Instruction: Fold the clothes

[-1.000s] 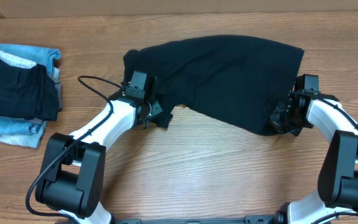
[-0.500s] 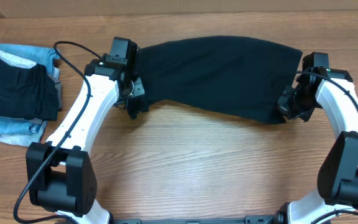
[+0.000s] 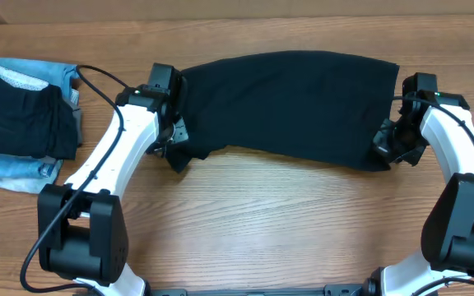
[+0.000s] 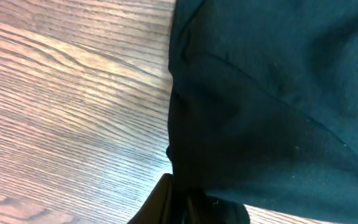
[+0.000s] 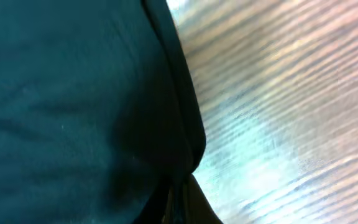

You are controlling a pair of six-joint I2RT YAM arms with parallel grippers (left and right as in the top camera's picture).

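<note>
The clothes, one black T-shirt point(image 3: 286, 99), lie stretched across the far half of the wooden table between my two arms. My left gripper point(image 3: 174, 144) is shut on the shirt's left front corner, and a small flap of cloth hangs beside it. At the shirt's right front corner my right gripper point(image 3: 388, 150) is shut on the hem. In the left wrist view the black fabric point(image 4: 278, 93) fills the right side and runs into the closed left gripper point(image 4: 182, 198). In the right wrist view the cloth point(image 5: 73, 93) covers the left side down to the closed right gripper point(image 5: 178, 194).
A pile of light-blue denim pieces with a dark folded garment on top point(image 3: 23, 123) lies at the table's left edge. A black cable point(image 3: 109, 78) loops off the left arm. Bare wood point(image 3: 286, 222) spreads in front of the shirt.
Both grippers carried the shirt's front edge toward the far side and apart, pulling it flatter and wider. The left arm swung left; in the last half second it dropped back slightly.
</note>
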